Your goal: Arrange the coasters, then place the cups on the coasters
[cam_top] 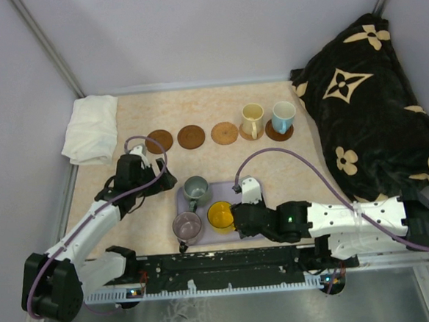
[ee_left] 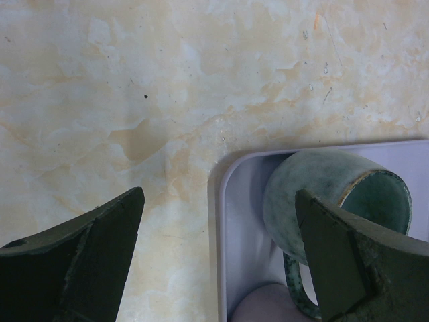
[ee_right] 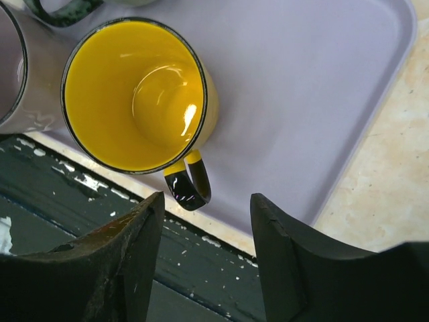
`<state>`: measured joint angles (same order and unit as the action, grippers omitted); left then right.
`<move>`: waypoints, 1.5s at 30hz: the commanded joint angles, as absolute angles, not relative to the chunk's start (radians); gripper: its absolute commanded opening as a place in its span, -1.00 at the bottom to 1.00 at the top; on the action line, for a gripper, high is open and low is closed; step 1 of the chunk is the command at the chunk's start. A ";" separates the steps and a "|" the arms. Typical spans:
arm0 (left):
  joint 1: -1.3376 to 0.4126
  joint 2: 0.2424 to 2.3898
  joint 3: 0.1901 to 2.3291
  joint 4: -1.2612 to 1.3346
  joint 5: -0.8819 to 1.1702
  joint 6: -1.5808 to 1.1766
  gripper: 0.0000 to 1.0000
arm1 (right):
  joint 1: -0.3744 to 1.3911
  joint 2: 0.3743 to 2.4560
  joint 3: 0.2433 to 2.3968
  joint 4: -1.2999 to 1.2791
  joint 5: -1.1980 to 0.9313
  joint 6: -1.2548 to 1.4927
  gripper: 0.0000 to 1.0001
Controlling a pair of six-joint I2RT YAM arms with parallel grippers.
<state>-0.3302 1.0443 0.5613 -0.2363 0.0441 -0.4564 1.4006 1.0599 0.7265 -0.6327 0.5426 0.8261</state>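
Three bare brown coasters (cam_top: 159, 140) (cam_top: 191, 137) (cam_top: 224, 133) lie in a row at the back. To their right, the cream cup (cam_top: 252, 120) and the white-and-blue cup (cam_top: 282, 116) each stand on a coaster. The lavender tray (cam_top: 236, 191) holds the grey-green cup (cam_top: 196, 188), the mauve cup (cam_top: 187, 225) and the orange-yellow cup (cam_top: 220, 215). My left gripper (ee_left: 221, 248) is open over the tray's left corner (ee_left: 234, 221), both fingers to the left of the grey-green cup (ee_left: 315, 194). My right gripper (ee_right: 206, 209) is open just short of the yellow cup's (ee_right: 134, 94) black handle (ee_right: 190, 188).
A folded white cloth (cam_top: 91, 129) lies at the back left. A dark flower-patterned blanket (cam_top: 373, 113) fills the right side. The black base rail (cam_top: 229, 263) runs just in front of the tray. Metal frame posts rise at both back corners.
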 commanded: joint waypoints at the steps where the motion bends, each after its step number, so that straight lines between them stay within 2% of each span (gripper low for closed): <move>1: -0.333 1.035 0.554 -0.237 0.037 -0.465 0.99 | 1.407 1.057 0.718 -0.546 0.495 0.779 0.09; 21: -0.334 1.043 0.549 -0.228 0.041 -0.468 0.99 | 1.408 1.320 0.796 -0.480 0.475 0.709 0.05; 28: -0.334 1.052 0.554 -0.223 0.045 -0.465 0.99 | 1.408 1.361 0.824 -0.485 0.492 0.712 -0.21; 33: -0.334 1.057 0.555 -0.221 0.046 -0.463 0.99 | 1.408 1.366 0.842 -0.520 0.512 0.729 -0.72; 35: -0.334 1.057 0.554 -0.220 0.046 -0.463 0.99 | 1.408 1.369 0.852 -0.548 0.525 0.741 -1.00; 45: -0.334 1.067 0.548 -0.210 0.051 -0.463 0.99 | 1.408 1.334 0.909 -0.740 0.709 0.885 -1.00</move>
